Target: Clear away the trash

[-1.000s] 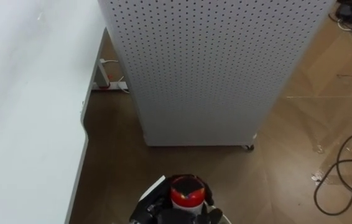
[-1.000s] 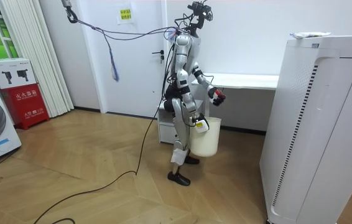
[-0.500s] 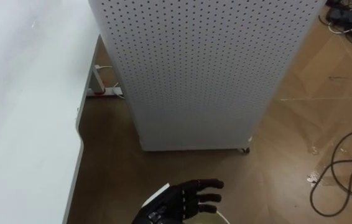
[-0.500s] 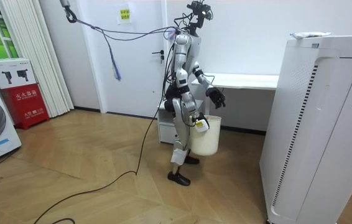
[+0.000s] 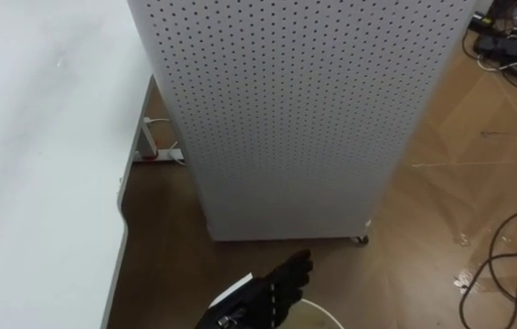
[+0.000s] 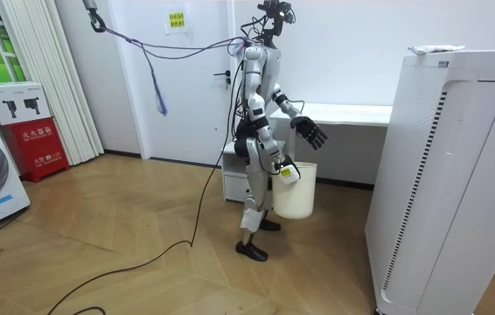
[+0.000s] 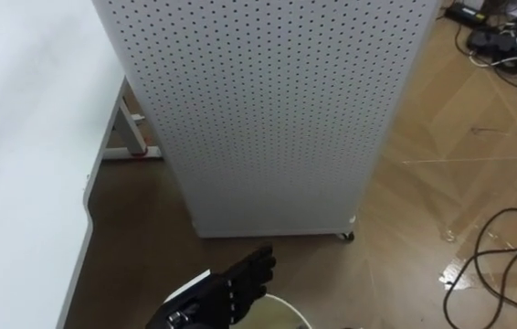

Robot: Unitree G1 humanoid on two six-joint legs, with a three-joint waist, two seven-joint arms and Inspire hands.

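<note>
Near edge: left hand (image 5: pixel 272 291) comes in from the bottom, fingers straight and together, holding nothing. Wrist and forearm are cut off by the frame. Just under the fingertips is a thin arc of the white bucket (image 6: pixel 298 194) rim; the inside is cut off at the bottom edge.

Diff vs 1 s ago: that hand was wrapped round a red-capped can over the bucket. At 0.5 s ago the fingers were already spread and empty. Now they're flat and reach further out. Can't tell where the can is now, as the bucket's inside isn't readable in any view.

Room view: right hand (image 6: pixel 281 169) is clamped on the bucket at its rim and the bucket hangs clear of the floor. It now sits slightly further to the room view's right than before. Robot stands upright beside the desk (image 5: pixel 39 164), which is on its left.

Further out: tall white perforated cabinet (image 5: pixel 304 110), top cut off, one small caster (image 5: pixel 361 239) visible at its near right corner. Dark cables (image 5: pixel 514 251) on the wood floor, right.

Writing: yellow sign (image 6: pixel 176 17) on the far wall and print on the red box (image 6: pixel 38 144), both too small to read.
</note>
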